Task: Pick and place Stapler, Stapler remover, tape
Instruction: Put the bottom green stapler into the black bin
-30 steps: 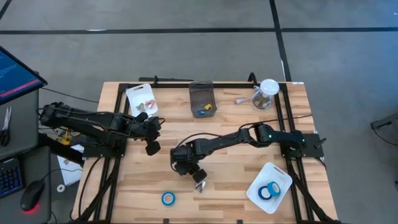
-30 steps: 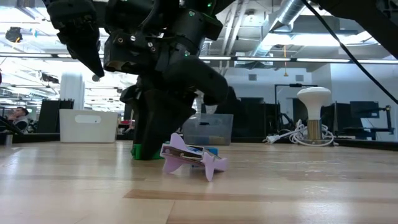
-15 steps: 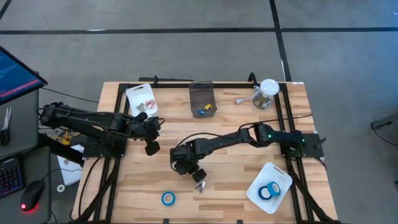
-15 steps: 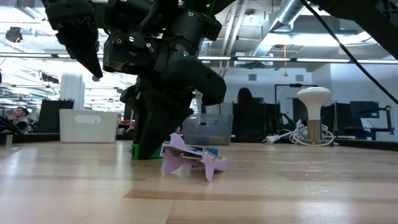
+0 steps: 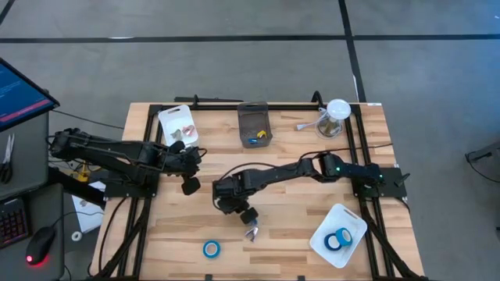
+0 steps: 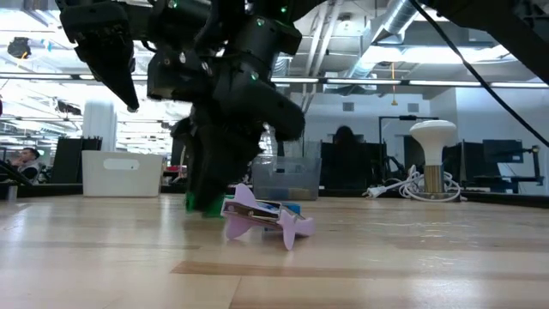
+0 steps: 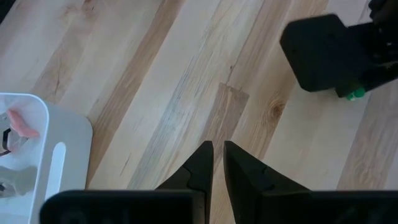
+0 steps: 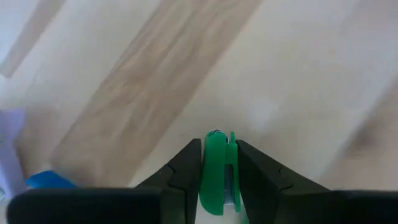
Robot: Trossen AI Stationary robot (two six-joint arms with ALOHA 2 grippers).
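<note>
Right wrist view shows the small green thing [image 8: 216, 177], which I take to be the stapler, clamped between the 2 dark fingers of the right gripper [image 8: 217, 144]. The gripper is closed on it. In the low view 1 second ago its green bottom edge was resting on the worktop [image 5: 297, 218]. Now it hangs a little above the wood, and the gripper has shifted slightly away from the lilac stapler [image 6: 266, 219] remover. From above, the same small move is visible: the right gripper has gone a bit toward the far side, and the stapler remover has stayed lying where it was, just beside it.

I judge from this that the grasp succeeded and the lift has begun, so the next step is the carry to a container. I cannot tell which one is meant for it.

1 blue roll of tape [image 5: 211, 249] lies alone on the worktop near the front edge. 2 more rolls [image 5: 338, 240] already sit in the white tray [image 5: 355, 218] at the front right. The stapler remover and the single roll are therefore not yet placed.

The left gripper [image 7: 217, 146] waits above the worktop near the other white tray [image 5: 168, 115], its fingers nearly together and holding nothing.
</note>
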